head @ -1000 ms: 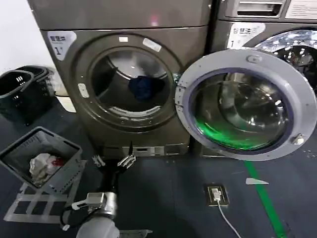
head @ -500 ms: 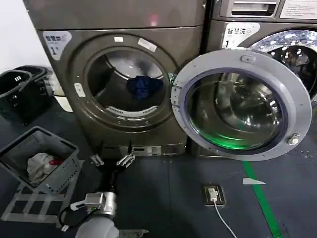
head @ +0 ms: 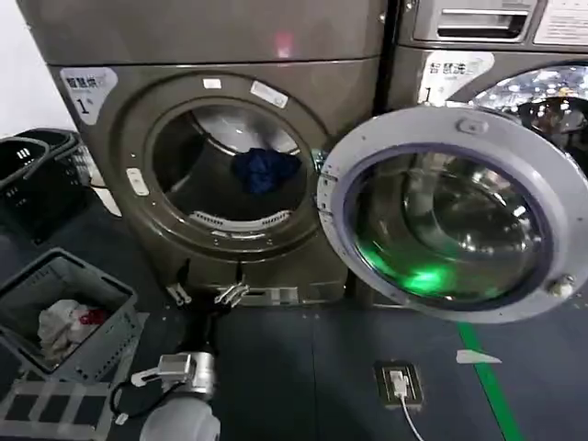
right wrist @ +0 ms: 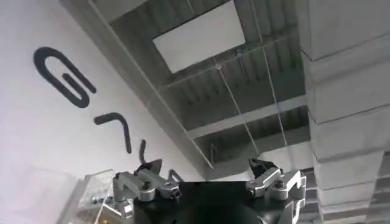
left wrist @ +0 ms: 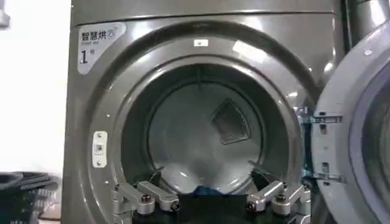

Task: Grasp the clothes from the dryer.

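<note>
The dryer [head: 220, 156] stands with its round door [head: 455, 216] swung fully open to the robot's right, its glass catching a green glow. A white "1" sticker [head: 87, 87] sits at the upper left of its front and a small red-pink light [head: 283, 42] shows on the top panel. Inside the drum, the clothes [head: 264, 170] lie as a small dark navy bundle toward the back, well clear of the mouth's rim.

The left gripper [head: 205, 294] hangs low in front of the dryer, just below the porthole, with its fingers spread apart and nothing between them. In the left wrist view the same gripper [left wrist: 207, 199] faces straight into the drum, and a sliver of the blue clothes [left wrist: 207, 191] peeks up between its fingers, farther in.

The right gripper [right wrist: 210, 182] points upward toward a ceiling, its fingers apart and empty.

On the floor to the robot's left, a grey basket [head: 101, 303] holds a white-and-red cloth [head: 62, 326]. A neighbouring machine [head: 487, 55] stands to the right behind the open door.
</note>
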